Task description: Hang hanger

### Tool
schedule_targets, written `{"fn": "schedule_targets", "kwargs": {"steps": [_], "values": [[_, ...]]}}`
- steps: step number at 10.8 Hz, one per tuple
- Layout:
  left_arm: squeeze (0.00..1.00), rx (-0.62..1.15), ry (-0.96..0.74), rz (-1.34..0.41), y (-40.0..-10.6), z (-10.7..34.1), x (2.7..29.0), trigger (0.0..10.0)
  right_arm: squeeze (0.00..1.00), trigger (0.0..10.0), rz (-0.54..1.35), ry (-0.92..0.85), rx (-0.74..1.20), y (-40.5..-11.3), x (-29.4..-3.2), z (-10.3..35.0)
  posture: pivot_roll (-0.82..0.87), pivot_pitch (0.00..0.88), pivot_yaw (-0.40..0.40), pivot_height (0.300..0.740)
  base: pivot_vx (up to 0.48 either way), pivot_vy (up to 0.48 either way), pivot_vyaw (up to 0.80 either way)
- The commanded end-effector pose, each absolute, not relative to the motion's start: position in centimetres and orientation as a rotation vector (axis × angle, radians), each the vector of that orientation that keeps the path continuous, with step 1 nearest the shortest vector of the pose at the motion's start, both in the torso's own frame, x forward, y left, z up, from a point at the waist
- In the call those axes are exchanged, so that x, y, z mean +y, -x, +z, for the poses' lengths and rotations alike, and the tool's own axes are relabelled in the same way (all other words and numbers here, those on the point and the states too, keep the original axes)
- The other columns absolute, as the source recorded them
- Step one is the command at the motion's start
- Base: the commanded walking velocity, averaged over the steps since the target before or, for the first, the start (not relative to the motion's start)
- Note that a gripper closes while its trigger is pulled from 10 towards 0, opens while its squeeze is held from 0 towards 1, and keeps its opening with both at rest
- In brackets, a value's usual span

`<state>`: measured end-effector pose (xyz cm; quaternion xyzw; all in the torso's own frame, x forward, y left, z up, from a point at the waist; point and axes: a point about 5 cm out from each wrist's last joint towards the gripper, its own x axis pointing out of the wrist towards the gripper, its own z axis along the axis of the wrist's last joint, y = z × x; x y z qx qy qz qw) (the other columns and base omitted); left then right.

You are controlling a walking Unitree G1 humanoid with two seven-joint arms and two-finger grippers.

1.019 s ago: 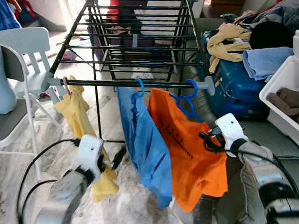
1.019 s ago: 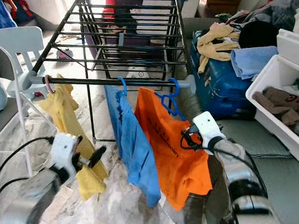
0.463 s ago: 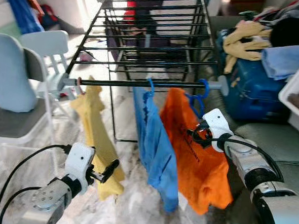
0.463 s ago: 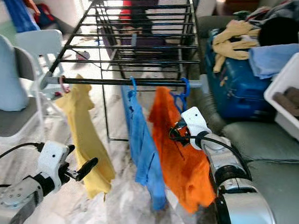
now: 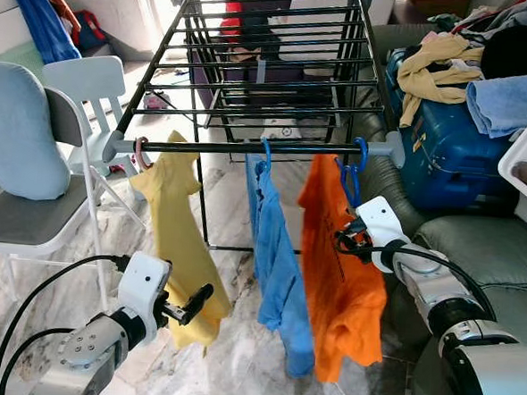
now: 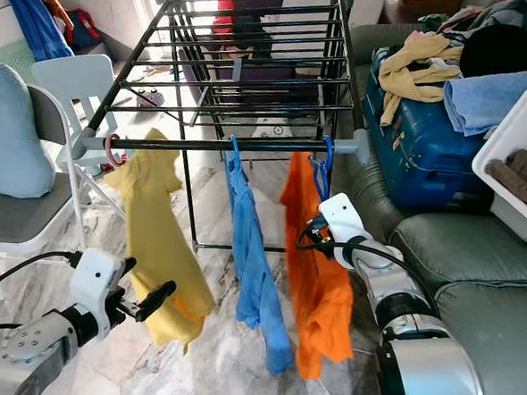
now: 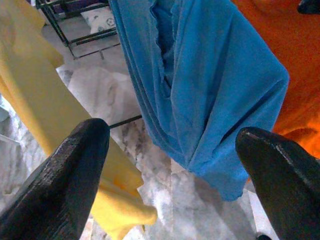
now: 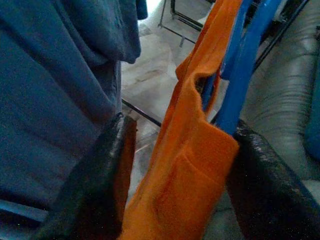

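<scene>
On the drying rack's near rail, the right gripper is open around the orange shirt and its blue hanger, while the left gripper hangs low with fingers spread.

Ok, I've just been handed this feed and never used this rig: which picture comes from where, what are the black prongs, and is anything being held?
The two wide pictures come from the robot's head camera, looking down at a black drying rack. The two close-ups come from a camera on each wrist; the black prongs are that gripper's own fingers. On the rack's front bar hang a yellow shirt, a blue shirt and an orange shirt on a blue hanger. The right gripper has its fingers either side of the orange shirt and hanger; it is not clamped. The left gripper hangs open by the yellow shirt, holding nothing. Right of the rack are a blue suitcase and piled clothes.
</scene>
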<state>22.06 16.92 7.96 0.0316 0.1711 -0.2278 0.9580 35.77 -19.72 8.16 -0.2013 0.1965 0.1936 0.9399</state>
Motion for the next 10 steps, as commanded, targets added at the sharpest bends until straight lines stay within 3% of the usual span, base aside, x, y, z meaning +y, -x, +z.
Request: {"fn": "schedule_targets", "kwargs": {"steps": [1, 10], "values": [[0.00, 0.348, -0.075, -0.466, -22.3, 8.2, 16.9, 10.0, 0.00, 0.0, 0.388, 0.393, 0.413, -35.7, -19.7, 7.9, 0.08, 0.000, 0.129, 0.740, 0.000, 0.000, 0.00], [0.00, 0.361, -0.061, -0.484, -22.5, 7.9, 16.3, 10.0, 0.00, 0.0, 0.343, 0.428, 0.412, -36.2, -20.6, 8.8, 0.07, 0.000, 0.112, 0.740, 0.000, 0.000, 0.00]]}}
